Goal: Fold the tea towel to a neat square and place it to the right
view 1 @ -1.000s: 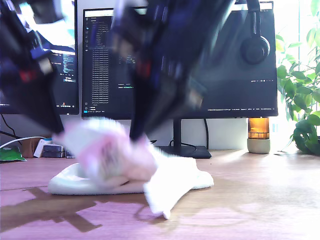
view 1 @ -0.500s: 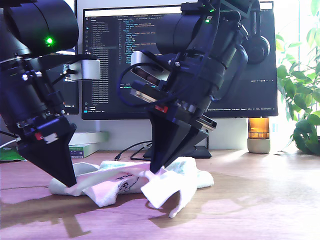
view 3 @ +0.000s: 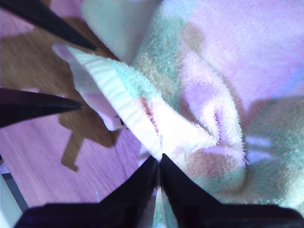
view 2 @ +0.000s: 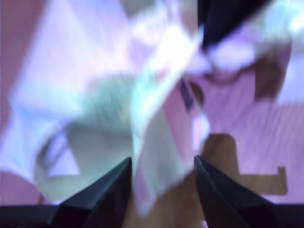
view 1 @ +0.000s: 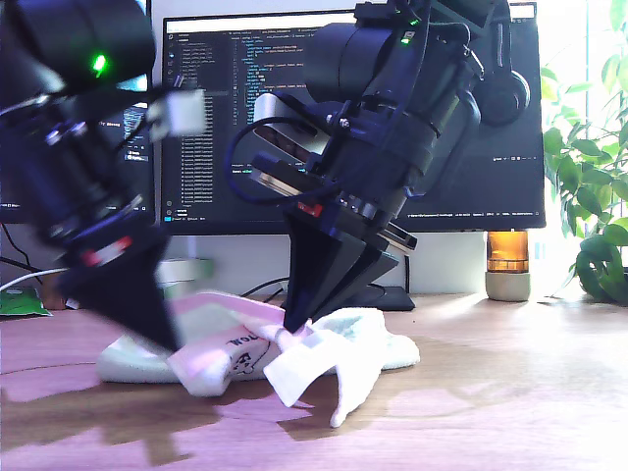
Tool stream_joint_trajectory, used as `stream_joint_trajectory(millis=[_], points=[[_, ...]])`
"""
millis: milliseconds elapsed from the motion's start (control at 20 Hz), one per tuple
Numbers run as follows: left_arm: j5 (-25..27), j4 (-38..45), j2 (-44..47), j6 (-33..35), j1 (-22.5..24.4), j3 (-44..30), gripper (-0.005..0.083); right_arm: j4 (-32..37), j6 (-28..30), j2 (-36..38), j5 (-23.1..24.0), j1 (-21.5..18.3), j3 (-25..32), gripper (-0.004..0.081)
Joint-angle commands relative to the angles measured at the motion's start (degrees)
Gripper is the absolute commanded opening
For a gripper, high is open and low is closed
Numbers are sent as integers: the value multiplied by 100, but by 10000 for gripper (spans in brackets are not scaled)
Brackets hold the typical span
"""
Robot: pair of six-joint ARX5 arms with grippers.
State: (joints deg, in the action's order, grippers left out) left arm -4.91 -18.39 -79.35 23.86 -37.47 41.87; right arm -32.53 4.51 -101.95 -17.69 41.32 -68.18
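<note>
The tea towel (view 1: 324, 353) lies crumpled on the wooden desk (view 1: 510, 392), white with pink and mint bands and a dark printed mark facing the camera. My second gripper (view 1: 292, 326) stands at its middle, shut on a raised ridge of the tea towel (view 3: 213, 95), with the jaws pinched together at my second gripper (view 3: 159, 156). My first gripper (view 1: 162, 339), motion-blurred, is at the towel's end toward the exterior view's left. Its fingers (view 3: 47, 21) stand apart, and a strip of tea towel (view 2: 156, 118) runs between them at my first gripper (view 2: 161, 159).
Monitors (view 1: 461, 147) with headphones (view 1: 500, 93) hung on one stand behind the arms. An amber jar (view 1: 507, 263) and a leafy plant (view 1: 589, 196) are at the exterior view's right. A green-edged box (view 1: 186, 270) sits behind the first arm.
My first arm has swung toward the exterior view's right and is blurred, pushing the towel's near edge up and over. My second gripper keeps its pinch, barely moved.
</note>
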Motion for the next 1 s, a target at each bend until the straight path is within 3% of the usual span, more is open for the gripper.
stream_joint_trajectory(millis=[0,200,400,600,950], points=[[96,48,72,181,-9,-111,377,39,0,22,-37,-9,-13,-13],[142,116,103,367,70,-111,377,39,0,22,-37,-9,-13,-13],[-411,605,94,369,280,-111,363,-4,-2,22,-37,-9,-13,-13],[-1045,595,92,710,553,-111,267,-7,-4,22,-37,-9,-13,-13],[-1440,579,-98,772,688,-111,295,7,-4,22,-37,-9,-13,-13]])
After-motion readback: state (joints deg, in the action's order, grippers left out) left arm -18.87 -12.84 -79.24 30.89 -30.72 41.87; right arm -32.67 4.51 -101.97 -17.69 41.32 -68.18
